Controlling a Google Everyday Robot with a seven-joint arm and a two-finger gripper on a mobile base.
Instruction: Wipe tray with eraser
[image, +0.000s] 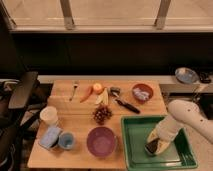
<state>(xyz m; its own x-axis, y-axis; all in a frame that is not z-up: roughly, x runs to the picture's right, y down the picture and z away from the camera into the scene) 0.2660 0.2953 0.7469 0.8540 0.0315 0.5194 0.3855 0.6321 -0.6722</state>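
A green tray lies at the front right corner of the wooden table. My white arm reaches in from the right. My gripper points down into the tray's left half and is shut on a dark eraser. The eraser rests on the tray floor, well clear of the tray's left wall.
Left of the tray stand a purple bowl, a blue cup, a blue sponge and a white cup. Behind it lie grapes, a black-handled tool, a red bowl, a banana, a carrot and a fork.
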